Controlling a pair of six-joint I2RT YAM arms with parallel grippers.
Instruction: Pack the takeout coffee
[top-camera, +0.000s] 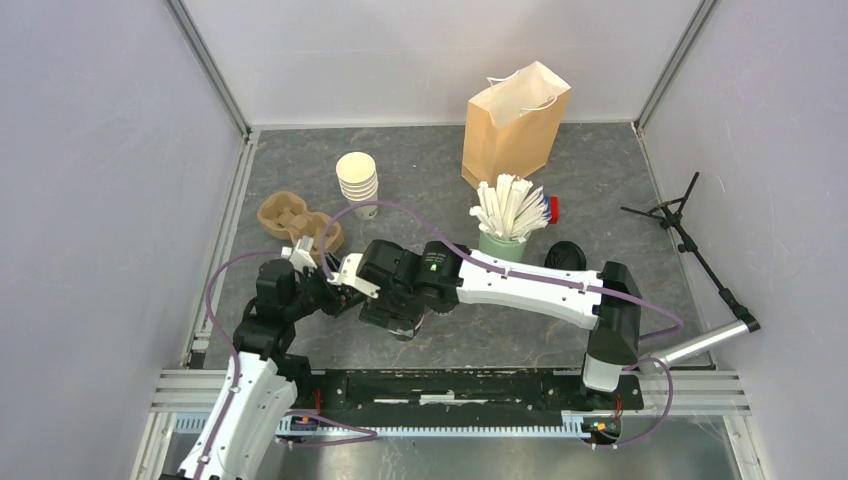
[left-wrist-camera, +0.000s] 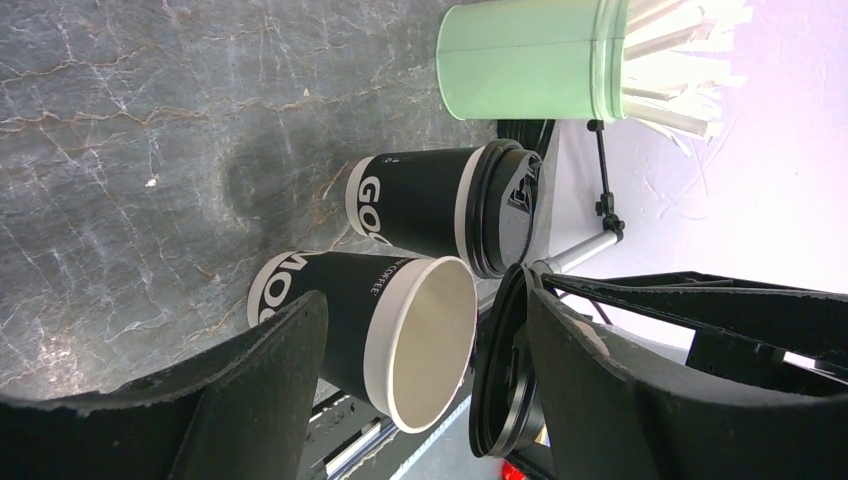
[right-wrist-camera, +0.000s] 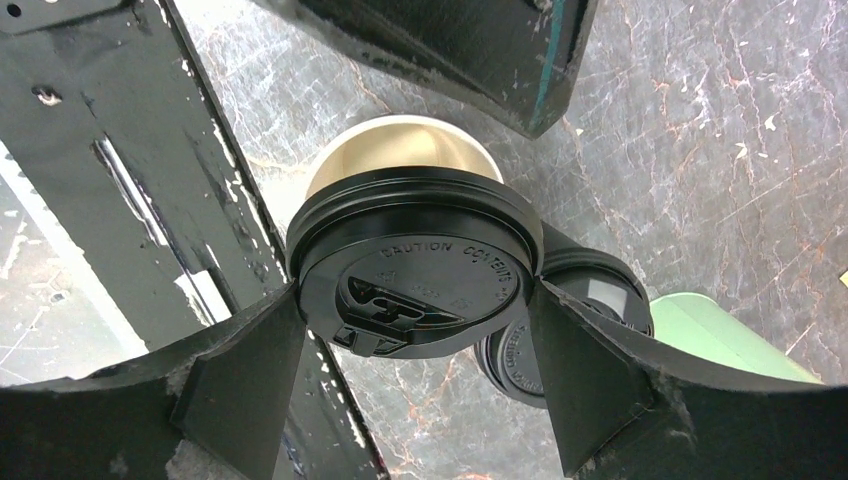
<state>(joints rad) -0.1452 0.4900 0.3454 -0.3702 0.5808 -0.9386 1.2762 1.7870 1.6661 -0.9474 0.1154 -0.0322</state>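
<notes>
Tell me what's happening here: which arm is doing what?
The right gripper holds a black lid just above the open cup; the lid is not yet pressed on. The left gripper sits close by that cup with its fingers apart; whether it grips the cup does not show. The second cup stands beside it, already lidded. Neither cup is in the brown paper bag, which stands at the far side of the table.

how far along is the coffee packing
Done: the lidded cup is ready. In hand: the right gripper holds a black lid over the open cup, with the left gripper open beside it. Left: press the lid on, then get both cups into the brown bag.
</notes>
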